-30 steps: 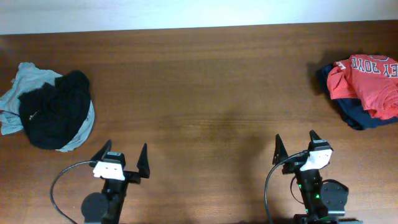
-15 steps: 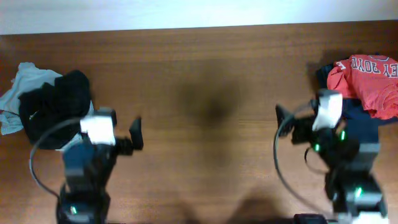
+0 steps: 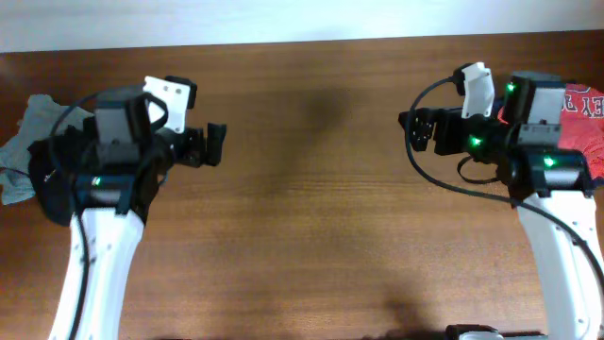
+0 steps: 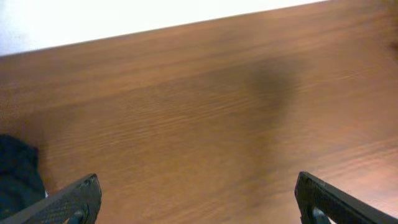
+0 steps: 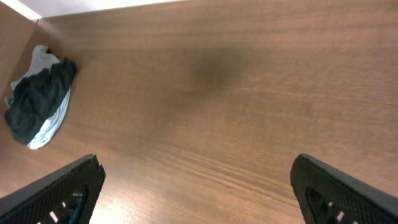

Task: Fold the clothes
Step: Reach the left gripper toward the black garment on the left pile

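Note:
The black T-shirt (image 5: pixel 38 98) lies crumpled at the table's far left on a pale grey-blue shirt (image 5: pixel 48 129). In the overhead view my left arm covers most of the black T-shirt (image 3: pixel 42 189), leaving only its left part showing. My left gripper (image 3: pixel 213 145) hangs open above bare wood, to the right of the pile. In the left wrist view the left gripper (image 4: pixel 196 200) has nothing between its fingers, and a dark bit of cloth (image 4: pixel 15 180) shows at the lower left. My right gripper (image 3: pixel 420 132) is open over the table's right side, and in the right wrist view it (image 5: pixel 199 193) is empty.
A red shirt with white lettering (image 3: pixel 578 109) lies at the far right, partly behind my right arm. The pale grey-blue shirt (image 3: pixel 33 118) sticks out at the left edge. The wooden table (image 3: pixel 311 208) stretches between the two arms, with a white wall along its back edge.
Both arms have risen from their rest near the front edge and swung toward the middle of the table. The left arm now hangs over the clothes pile. Both grippers stayed open.

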`<action>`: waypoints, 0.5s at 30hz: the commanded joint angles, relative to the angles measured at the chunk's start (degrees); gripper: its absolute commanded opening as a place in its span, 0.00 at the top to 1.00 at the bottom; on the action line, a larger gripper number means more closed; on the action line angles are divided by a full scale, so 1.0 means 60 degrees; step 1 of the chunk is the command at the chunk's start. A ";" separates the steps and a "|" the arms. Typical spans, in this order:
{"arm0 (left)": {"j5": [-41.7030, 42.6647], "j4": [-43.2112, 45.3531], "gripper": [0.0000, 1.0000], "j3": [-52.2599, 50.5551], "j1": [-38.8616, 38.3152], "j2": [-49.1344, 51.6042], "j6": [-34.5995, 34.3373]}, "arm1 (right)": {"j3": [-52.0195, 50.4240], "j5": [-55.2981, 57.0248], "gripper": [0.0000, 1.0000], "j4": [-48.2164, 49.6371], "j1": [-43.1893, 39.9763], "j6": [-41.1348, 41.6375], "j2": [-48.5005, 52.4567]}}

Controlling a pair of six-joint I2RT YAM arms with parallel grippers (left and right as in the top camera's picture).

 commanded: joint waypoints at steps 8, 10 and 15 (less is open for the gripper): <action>-0.6302 0.0718 0.05 0.0109 0.0929 0.2175 -0.2867 | 0.0226 -0.0317 0.01 -0.0255 -0.0069 -0.0208 0.0244; -0.6251 0.1158 0.11 0.0109 0.1337 0.2550 -0.2903 | 0.0226 -0.0313 0.01 -0.0288 -0.0069 -0.0208 0.0244; -0.6251 0.2076 0.11 0.0109 0.2226 0.3446 -0.2925 | 0.0222 -0.0313 0.01 -0.0426 -0.0073 -0.0328 0.0244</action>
